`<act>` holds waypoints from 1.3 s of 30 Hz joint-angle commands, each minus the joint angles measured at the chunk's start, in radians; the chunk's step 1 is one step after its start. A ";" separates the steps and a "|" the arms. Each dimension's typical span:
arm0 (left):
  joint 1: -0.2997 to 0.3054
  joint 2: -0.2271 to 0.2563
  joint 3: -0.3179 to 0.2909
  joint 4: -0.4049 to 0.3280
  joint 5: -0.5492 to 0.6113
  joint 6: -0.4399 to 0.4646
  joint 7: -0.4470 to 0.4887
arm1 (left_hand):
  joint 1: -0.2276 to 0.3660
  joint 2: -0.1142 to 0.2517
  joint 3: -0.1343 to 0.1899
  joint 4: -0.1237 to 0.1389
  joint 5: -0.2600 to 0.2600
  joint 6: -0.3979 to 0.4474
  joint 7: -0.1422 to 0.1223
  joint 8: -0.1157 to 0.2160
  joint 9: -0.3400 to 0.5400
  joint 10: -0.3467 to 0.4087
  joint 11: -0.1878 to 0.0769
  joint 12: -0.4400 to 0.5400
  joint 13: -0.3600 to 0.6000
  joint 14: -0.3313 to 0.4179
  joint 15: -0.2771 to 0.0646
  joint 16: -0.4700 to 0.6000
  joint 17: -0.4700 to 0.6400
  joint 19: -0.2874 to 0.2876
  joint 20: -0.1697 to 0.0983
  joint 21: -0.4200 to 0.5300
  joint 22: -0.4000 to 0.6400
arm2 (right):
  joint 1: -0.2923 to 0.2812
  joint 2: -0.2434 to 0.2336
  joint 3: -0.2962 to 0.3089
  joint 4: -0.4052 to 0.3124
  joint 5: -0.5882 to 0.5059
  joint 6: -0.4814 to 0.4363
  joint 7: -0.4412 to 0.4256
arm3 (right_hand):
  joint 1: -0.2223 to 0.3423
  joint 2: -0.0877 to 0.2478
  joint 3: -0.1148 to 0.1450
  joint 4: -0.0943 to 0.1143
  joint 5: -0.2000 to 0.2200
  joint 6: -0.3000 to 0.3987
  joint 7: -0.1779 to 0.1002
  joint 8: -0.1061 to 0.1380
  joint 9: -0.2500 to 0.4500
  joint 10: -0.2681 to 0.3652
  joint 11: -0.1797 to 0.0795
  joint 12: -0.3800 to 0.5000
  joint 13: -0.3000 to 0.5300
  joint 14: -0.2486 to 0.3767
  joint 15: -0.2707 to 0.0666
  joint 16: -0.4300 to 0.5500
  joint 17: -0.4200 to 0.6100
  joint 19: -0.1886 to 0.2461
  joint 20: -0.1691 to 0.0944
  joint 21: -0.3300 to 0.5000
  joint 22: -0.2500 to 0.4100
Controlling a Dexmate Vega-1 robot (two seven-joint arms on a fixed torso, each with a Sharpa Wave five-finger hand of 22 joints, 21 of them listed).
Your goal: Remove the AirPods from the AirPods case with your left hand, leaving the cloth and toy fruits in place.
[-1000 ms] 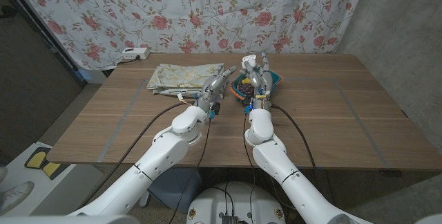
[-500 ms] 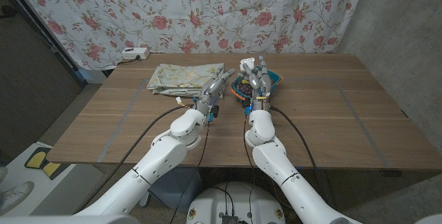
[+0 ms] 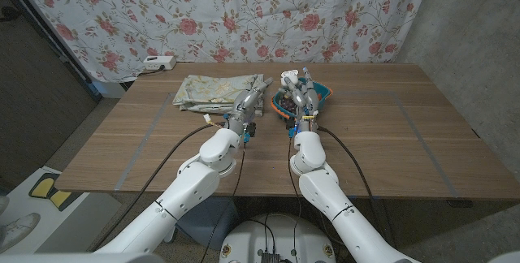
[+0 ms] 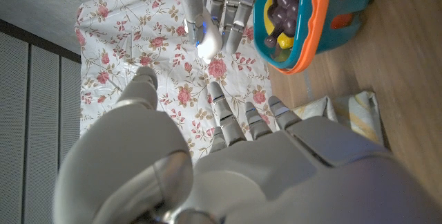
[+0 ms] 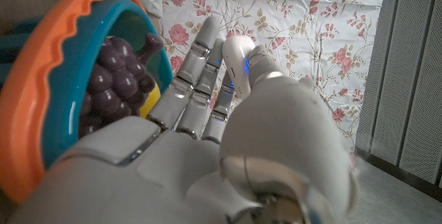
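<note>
My right hand [image 3: 299, 91] is raised over the table's far middle and holds a white AirPods case [image 3: 288, 76] between thumb and fingers. The case [image 5: 238, 57] shows a small blue light; I cannot tell whether its lid stands open. In the left wrist view the case [image 4: 209, 41] hangs from the right hand's fingers [image 4: 228, 3]. My left hand [image 3: 249, 101] is just left of the case, fingers apart and stretched toward it, holding nothing. A small gap separates its fingertips from the case. The left hand [image 4: 228, 162] shows its back with spread fingers.
A blue basket with an orange rim [image 3: 323, 92] holding toy grapes [image 5: 117, 72] and other toy fruits stands right under the right hand. A folded floral cloth [image 3: 213, 90] lies left of it. A white power strip [image 3: 157, 62] sits at the far left edge.
The right hand has drifted slightly left and down with the case. The left hand has edged a little left, away from the case.
</note>
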 commanded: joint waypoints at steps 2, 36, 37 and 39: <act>0.026 -0.002 -0.040 -0.063 0.231 -0.072 0.062 | -0.002 0.011 0.001 -0.005 0.003 0.093 0.007 0.032 0.004 0.024 0.000 -0.002 0.003 0.026 -0.004 0.008 -0.002 0.020 0.003 0.011 0.002 | -0.021 -0.016 0.008 -0.040 0.010 -0.036 0.014 | 0.016 -0.003 0.002 -0.005 0.005 0.000 0.009 0.006 0.005 0.107 -0.095 -0.002 0.000 0.025 -0.164 0.005 0.007 0.008 -0.108 0.013 0.005; 0.099 0.010 -0.191 -0.167 0.469 0.031 0.047 | 0.006 0.015 0.003 -0.010 0.004 0.184 0.000 0.042 0.007 0.010 0.012 -0.036 0.001 0.015 -0.003 -0.004 -0.005 0.004 0.020 -0.001 0.003 | -0.037 -0.044 0.016 -0.104 0.023 -0.089 0.029 | 0.034 -0.007 -0.008 -0.003 0.006 -0.005 0.017 0.002 0.005 0.104 -0.093 -0.003 0.000 0.036 -0.163 0.001 0.013 0.000 -0.107 0.038 0.009; 0.097 0.018 -0.199 -0.175 0.466 0.041 0.032 | 0.006 0.015 0.003 -0.010 0.004 0.183 -0.001 0.041 0.007 0.011 0.007 -0.037 0.000 0.015 -0.004 -0.004 -0.005 0.004 0.020 -0.001 0.003 | -0.038 -0.044 0.016 -0.106 0.024 -0.088 0.030 | 0.034 -0.007 -0.008 -0.003 0.006 -0.005 0.017 0.002 0.005 0.104 -0.093 -0.003 0.000 0.036 -0.163 0.001 0.013 0.000 -0.107 0.038 0.009; 0.098 0.004 -0.206 -0.172 0.477 0.025 0.039 | 0.006 0.015 0.003 -0.010 0.004 0.182 -0.002 0.040 0.007 0.012 0.003 -0.038 -0.001 0.014 -0.003 -0.005 -0.005 0.003 0.021 -0.001 0.003 | -0.040 -0.047 0.015 -0.110 0.022 -0.089 0.030 | 0.035 -0.007 -0.009 -0.002 0.006 -0.005 0.016 0.002 0.005 0.102 -0.092 -0.003 0.001 0.037 -0.163 0.000 0.014 -0.001 -0.107 0.039 0.009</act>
